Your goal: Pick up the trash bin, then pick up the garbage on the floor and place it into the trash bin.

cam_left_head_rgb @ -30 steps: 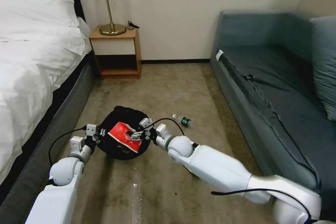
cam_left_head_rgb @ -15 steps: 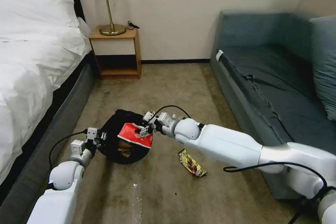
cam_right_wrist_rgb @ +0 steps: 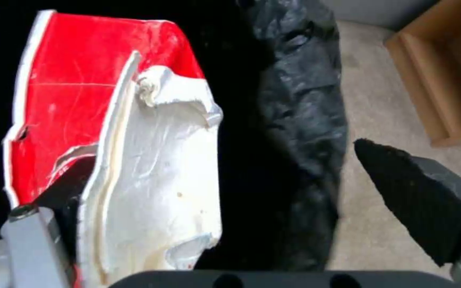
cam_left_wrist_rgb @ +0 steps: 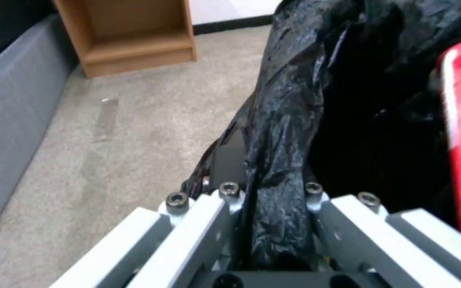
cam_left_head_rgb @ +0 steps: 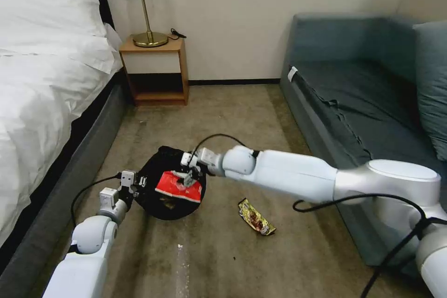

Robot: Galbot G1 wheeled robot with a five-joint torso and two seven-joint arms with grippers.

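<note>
Right gripper (cam_left_head_rgb: 190, 178) hangs over the mouth of the trash bin (cam_left_head_rgb: 160, 174), and its jaws stand wide apart in the right wrist view, one dark padded finger (cam_right_wrist_rgb: 417, 200) well clear of the red snack packet (cam_left_head_rgb: 179, 187). That packet lies across the bin's opening, red face up, its white inner side curled open toward the wrist camera; whether a finger touches it, I cannot tell. On the bin's bed side, the left gripper (cam_left_head_rgb: 136, 181) is clamped on the rim, and the left wrist view shows the crinkled black bag (cam_left_wrist_rgb: 289, 132) pinched tight between its two fingers. Inside the bin, under the packet, a bit of brown litter peeks out. Just off the bin's sofa side, the shiny gold-brown wrapper (cam_left_head_rgb: 256, 216) lies flat on the carpet (cam_left_head_rgb: 223, 251), apart from everything. Beyond the bin, against the wall, stands the wooden nightstand (cam_left_head_rgb: 155, 72) with a brass lamp (cam_left_head_rgb: 148, 18) on it.
</note>
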